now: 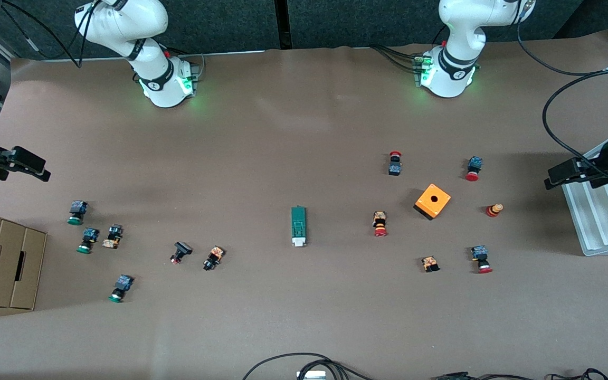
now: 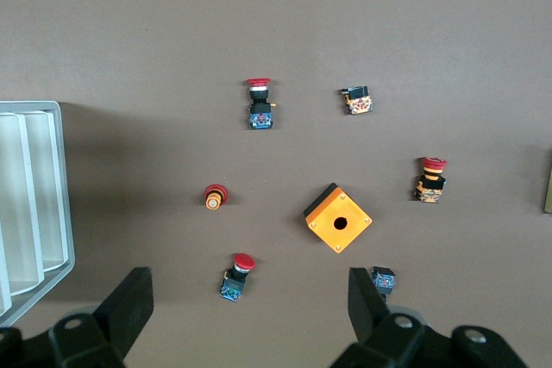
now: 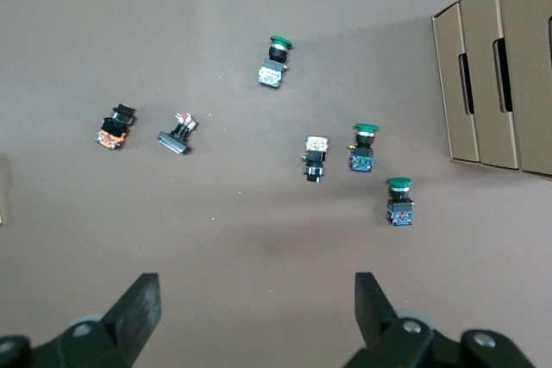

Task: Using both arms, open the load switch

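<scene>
The load switch (image 1: 298,226), a narrow dark-green block with a white tab at its end nearer the front camera, lies flat in the middle of the brown table. Only a sliver of it (image 2: 548,191) shows at the edge of the left wrist view. My left gripper (image 1: 560,175) hangs open high over the left arm's end of the table, by the white tray; its wrist view shows the left gripper (image 2: 250,295) with nothing between its fingers. My right gripper (image 1: 32,164) hangs open over the right arm's end, and the right gripper (image 3: 256,295) is likewise empty.
An orange cube with a hole (image 1: 433,201) and several red-capped push buttons (image 1: 380,224) lie toward the left arm's end. Several green-capped buttons (image 1: 87,240) lie toward the right arm's end, beside a cardboard box (image 1: 3,261). A white ribbed tray (image 1: 597,221) sits under the left gripper.
</scene>
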Available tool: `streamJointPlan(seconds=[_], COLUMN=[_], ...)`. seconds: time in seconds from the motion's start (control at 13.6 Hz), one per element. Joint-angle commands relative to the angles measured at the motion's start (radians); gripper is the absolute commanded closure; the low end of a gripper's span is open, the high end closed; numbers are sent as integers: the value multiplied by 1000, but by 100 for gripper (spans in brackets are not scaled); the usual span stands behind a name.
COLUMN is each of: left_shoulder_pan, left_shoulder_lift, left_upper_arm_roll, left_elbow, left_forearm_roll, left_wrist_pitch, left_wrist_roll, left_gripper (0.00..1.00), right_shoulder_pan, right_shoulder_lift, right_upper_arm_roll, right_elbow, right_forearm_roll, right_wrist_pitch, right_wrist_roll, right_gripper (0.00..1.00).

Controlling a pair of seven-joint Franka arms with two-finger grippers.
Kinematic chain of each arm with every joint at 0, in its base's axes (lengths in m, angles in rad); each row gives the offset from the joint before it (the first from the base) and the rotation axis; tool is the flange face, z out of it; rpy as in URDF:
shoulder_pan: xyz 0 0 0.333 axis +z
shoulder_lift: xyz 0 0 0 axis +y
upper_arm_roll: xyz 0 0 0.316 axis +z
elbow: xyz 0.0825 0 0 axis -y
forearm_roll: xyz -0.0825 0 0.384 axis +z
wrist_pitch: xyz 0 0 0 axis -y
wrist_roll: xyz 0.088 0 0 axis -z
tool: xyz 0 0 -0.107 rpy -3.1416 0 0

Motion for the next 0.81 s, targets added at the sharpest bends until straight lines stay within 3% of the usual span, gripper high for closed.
streamJointPlan(seconds=[0.0,0.73], left_shoulder_pan=[28,40], left_shoulder_lift=[4,13], left_upper_arm_roll=[-19,-5], left_elbow=[11,20], left_forearm_roll=[0,6], left_wrist_pitch=[3,13], left_wrist_roll=[9,10], left_gripper=[0,0], right_shoulder_pan=[5,4], right_shoulder_lift=[-6,1], right_upper_arm_roll=[2,4], right_elbow=[-6,4], right_forearm_roll=[-4,-7], right_wrist_pitch=[26,18], right_wrist_roll=[-1,-4], right_gripper=[0,1])
